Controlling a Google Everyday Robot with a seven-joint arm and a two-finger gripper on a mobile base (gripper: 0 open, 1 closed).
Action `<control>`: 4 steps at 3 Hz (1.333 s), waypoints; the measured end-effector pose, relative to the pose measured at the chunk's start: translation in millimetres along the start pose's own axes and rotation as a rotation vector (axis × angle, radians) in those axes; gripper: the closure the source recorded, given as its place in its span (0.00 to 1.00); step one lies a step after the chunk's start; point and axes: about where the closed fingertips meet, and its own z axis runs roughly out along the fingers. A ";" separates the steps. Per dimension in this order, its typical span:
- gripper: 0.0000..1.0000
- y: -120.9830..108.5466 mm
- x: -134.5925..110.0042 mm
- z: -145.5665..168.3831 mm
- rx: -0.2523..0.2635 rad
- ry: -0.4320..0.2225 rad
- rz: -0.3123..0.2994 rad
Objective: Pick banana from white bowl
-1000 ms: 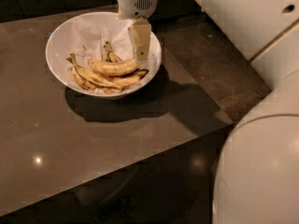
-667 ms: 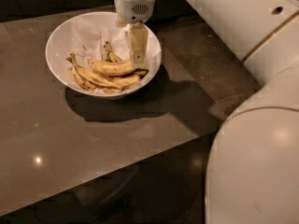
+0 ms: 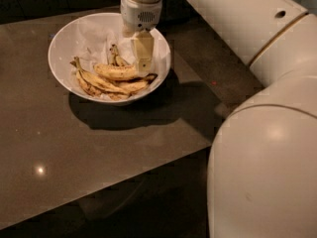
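Note:
The white bowl [image 3: 62, 41] stands on the dark table at the upper left, lined with crumpled white paper. Several bananas lie in it. The banana [image 3: 118, 72], the plumpest and brightest yellow one, lies across the middle on top of thinner, browner ones [image 3: 96, 83]. My gripper [image 3: 140, 58] hangs from the arm inside the bowl's right half. Its tip is just above the right end of the banana. It holds nothing that I can see.
The dark glossy table [image 3: 99, 148] runs from the bowl toward the front, with its front edge slanting across the lower part of the view. My large white arm and body [image 3: 262, 133] fill the right side.
The gripper has moved slightly left and lower into the bowl, closer to the bananas. The bowl and the bananas have not moved.

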 end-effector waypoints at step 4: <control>0.34 1.9 -2.9 31.5 -0.068 -0.002 0.011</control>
